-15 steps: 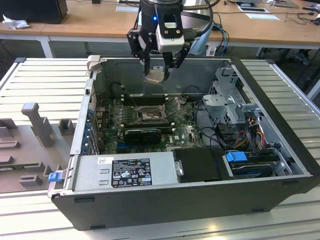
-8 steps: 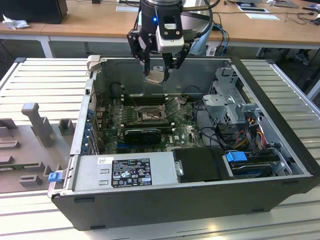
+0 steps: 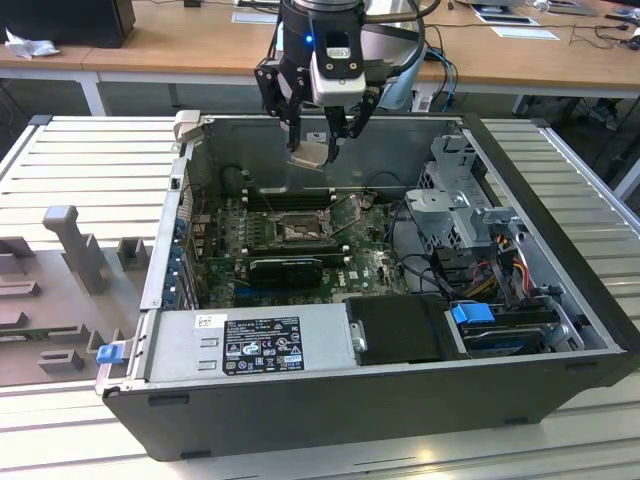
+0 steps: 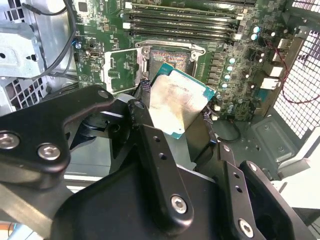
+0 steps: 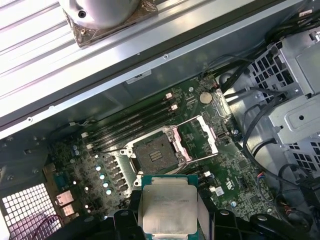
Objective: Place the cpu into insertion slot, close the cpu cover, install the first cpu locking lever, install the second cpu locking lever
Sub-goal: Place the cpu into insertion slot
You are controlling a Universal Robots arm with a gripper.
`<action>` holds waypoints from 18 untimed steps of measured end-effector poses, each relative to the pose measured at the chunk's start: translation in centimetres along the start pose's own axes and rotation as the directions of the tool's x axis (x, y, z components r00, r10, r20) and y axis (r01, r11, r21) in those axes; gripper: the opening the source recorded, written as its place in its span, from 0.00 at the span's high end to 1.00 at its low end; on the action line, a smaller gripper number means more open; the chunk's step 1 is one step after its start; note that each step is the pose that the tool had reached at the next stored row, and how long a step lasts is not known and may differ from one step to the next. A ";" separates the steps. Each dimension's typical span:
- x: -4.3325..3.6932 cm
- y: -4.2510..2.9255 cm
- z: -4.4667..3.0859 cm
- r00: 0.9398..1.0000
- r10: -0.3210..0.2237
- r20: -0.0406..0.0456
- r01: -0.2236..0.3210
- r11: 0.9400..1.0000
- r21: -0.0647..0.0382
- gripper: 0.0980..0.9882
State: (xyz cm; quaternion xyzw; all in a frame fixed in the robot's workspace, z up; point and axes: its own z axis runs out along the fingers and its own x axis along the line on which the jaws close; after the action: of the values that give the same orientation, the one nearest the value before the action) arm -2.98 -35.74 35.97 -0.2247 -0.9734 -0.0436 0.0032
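One of four steps is in hand, by my read: placing the cpu. Nothing is seated yet.

Exterior view: gripper (image 3: 318,150) hangs over the far part of the open case (image 3: 400,400). Its fingers pinch the cpu (image 3: 310,156) by opposite edges. The chip is in the air, well apart from the slot (image 3: 297,230), which sits below it on the far-middle of the green board (image 3: 375,265). The chip looks a bit tilted, not level with the board.

Second wrist view: cpu (image 4: 180,102) is clamped between the black fingers (image 4: 150,135), silver face toward the camera, teal-green rim showing around it. The face is dull and smeared, not clean bright metal. The slot (image 4: 167,57) lies beyond it, bare. The cover (image 4: 135,65) is swung open just beside the slot.

First wrist view: cpu (image 5: 169,210) sits square between the fingers (image 5: 127,221). The slot (image 5: 152,152) is ahead of it, dark frame and grey centre, nothing in it. The cover (image 5: 182,145) stands open at the slot's side.

Judgement: seating calls for bringing the chip over the slot, squaring its edges to the frame, levelling it and lowering it flat. A skewed drop could hurt the socket contacts. Cover and both levers not yet done.
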 end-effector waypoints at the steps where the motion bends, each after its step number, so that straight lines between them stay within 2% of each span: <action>1: 0.00 0.00 0.00 1.000 0.006 0.001 -0.006 1.000 0.000 0.52; 14: 0.00 0.00 0.01 0.998 0.061 0.005 -0.061 0.998 -0.002 0.52; 18: 0.00 -0.01 0.01 0.994 0.112 0.009 -0.112 0.994 -0.003 0.52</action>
State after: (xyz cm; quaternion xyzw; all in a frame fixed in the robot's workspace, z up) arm -2.98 -35.74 35.95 -0.2790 -0.9593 -0.0436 0.0007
